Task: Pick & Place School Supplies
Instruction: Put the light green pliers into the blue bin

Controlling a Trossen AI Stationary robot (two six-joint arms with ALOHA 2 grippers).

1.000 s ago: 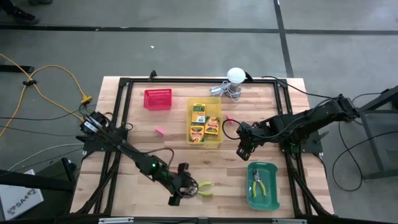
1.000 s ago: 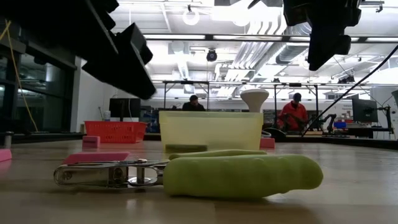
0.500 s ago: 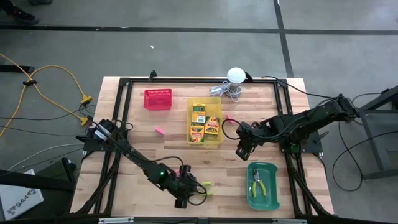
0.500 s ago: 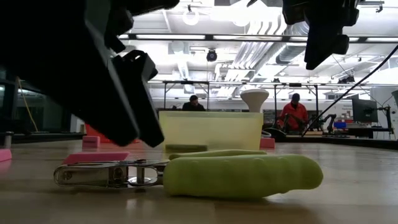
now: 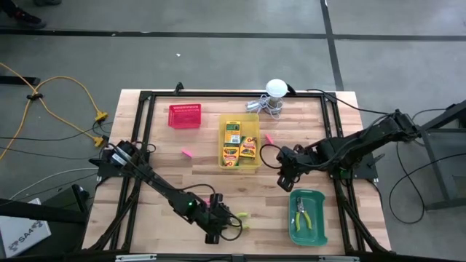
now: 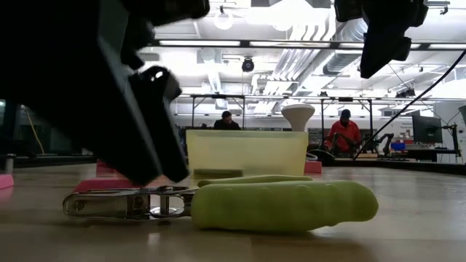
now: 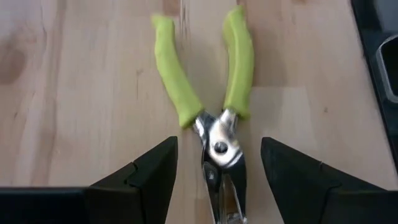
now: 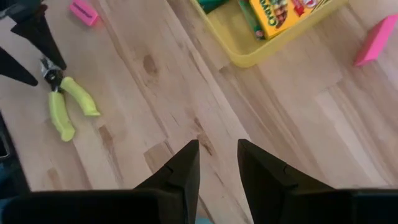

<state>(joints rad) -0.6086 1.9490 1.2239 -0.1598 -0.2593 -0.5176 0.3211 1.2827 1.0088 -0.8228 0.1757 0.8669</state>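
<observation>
A pair of pliers (image 7: 217,134) with yellow-green handles lies flat on the wooden table near its front edge, also seen in the low view (image 6: 277,206). My left gripper (image 7: 217,180) is open. Its two fingers stand either side of the pliers' metal head (image 7: 221,155) without touching it, and the handles point away from it. In the high view my left gripper (image 5: 226,223) sits just left of the pliers (image 5: 241,218). My right gripper (image 5: 285,175) hangs open and empty above bare table, between the yellow bin and the green bin.
A yellow bin (image 5: 250,166) holds crayon boxes (image 5: 232,135). A green bin (image 5: 317,218) at the front right holds another yellow-green tool (image 5: 301,214). A red bin (image 5: 184,116) stands far left. Pink erasers (image 5: 187,153) (image 5: 268,138) lie loose. A white lamp (image 5: 276,88) sits at the far edge.
My left gripper has moved toward the table's right edge and down onto the pliers, tipping further downward, its fingers staying open. The pliers have not moved.
</observation>
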